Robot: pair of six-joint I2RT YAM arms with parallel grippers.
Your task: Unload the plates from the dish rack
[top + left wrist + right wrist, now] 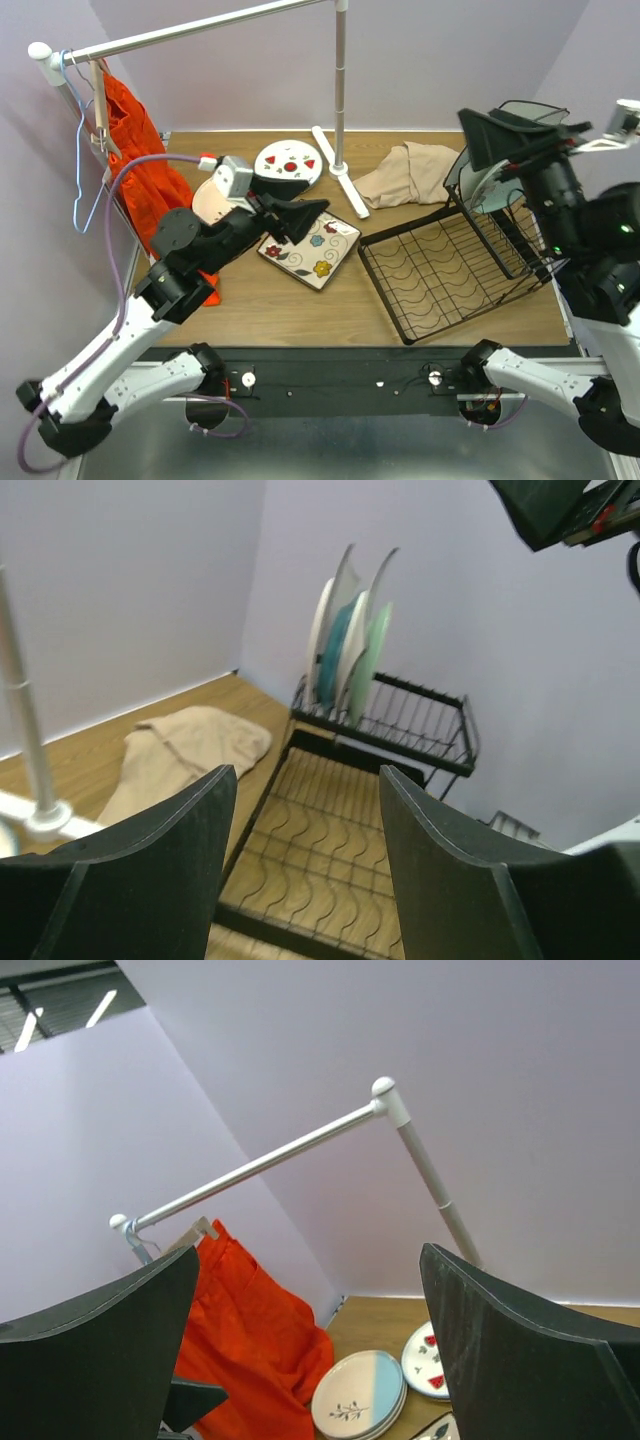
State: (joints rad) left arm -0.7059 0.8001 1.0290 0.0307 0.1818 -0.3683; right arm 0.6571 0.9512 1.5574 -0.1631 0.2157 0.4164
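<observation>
The black wire dish rack (440,270) sits at the right of the table, its upright slotted section (400,715) holding several plates (350,640) on edge, white, teal and pale green. On the table lie a floral square plate (312,252), a red-spotted plate (290,162) and a pink-and-blue stack (362,1396). My left gripper (303,216) hovers open over the floral plate, facing the rack, with nothing between its fingers (170,850). High above the rack's upright section, my right gripper (520,125) is open and empty; it looks toward the left side of the table.
A beige cloth (408,172) lies behind the rack. A white clothes rail (200,32) with its pole and foot (340,150) stands at the back. An orange garment (135,160) hangs at the left. Walls close in the left, back and right.
</observation>
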